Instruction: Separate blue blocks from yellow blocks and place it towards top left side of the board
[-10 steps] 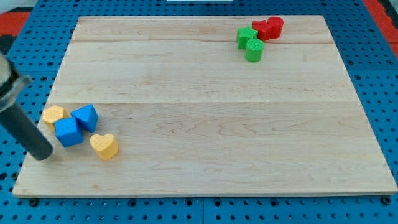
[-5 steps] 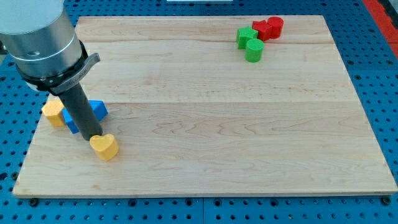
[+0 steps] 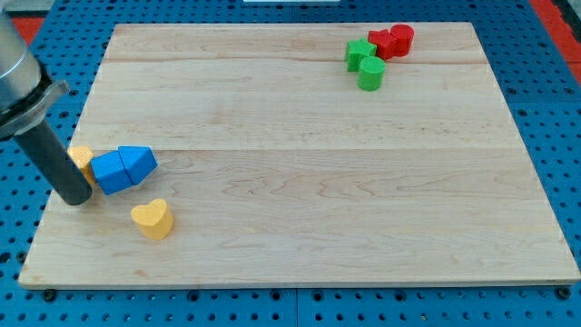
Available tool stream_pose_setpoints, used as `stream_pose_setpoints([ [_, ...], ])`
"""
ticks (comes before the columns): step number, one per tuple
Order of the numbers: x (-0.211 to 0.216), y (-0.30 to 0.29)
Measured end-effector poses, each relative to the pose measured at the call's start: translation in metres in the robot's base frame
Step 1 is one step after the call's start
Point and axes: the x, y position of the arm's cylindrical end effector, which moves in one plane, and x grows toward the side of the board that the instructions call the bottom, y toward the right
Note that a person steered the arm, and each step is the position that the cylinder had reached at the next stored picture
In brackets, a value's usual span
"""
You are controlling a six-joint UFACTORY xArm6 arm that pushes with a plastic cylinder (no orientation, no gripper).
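Two blue blocks sit side by side at the board's left: a blue cube (image 3: 110,172) and a blue triangular block (image 3: 138,163) touching its right side. A yellow block (image 3: 83,160) lies just left of the cube, partly hidden by my rod. A yellow heart block (image 3: 152,218) lies apart, below the blue pair. My tip (image 3: 76,197) rests at the board's left edge, below the hidden yellow block and just left of the blue cube.
At the view's top right stands a cluster: a green star block (image 3: 359,51), a green cylinder (image 3: 370,74), a red block (image 3: 381,44) and a red cylinder (image 3: 400,38). The wooden board (image 3: 300,182) lies on a blue pegboard table.
My rod went from the left edge in between the blocks, then back left. The blue cube now sits closer to the triangular block, and the yellow heart lies slightly lower.
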Motion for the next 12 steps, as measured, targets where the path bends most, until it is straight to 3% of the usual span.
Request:
stream_pose_setpoints([
  [2, -0.015, 0.058],
  [4, -0.099, 0.088],
  [5, -0.110, 0.111],
  [7, -0.171, 0.151],
  [8, -0.177, 0.165],
  [9, -0.187, 0.148],
  [10, -0.222, 0.138],
  [12, -0.192, 0.125],
])
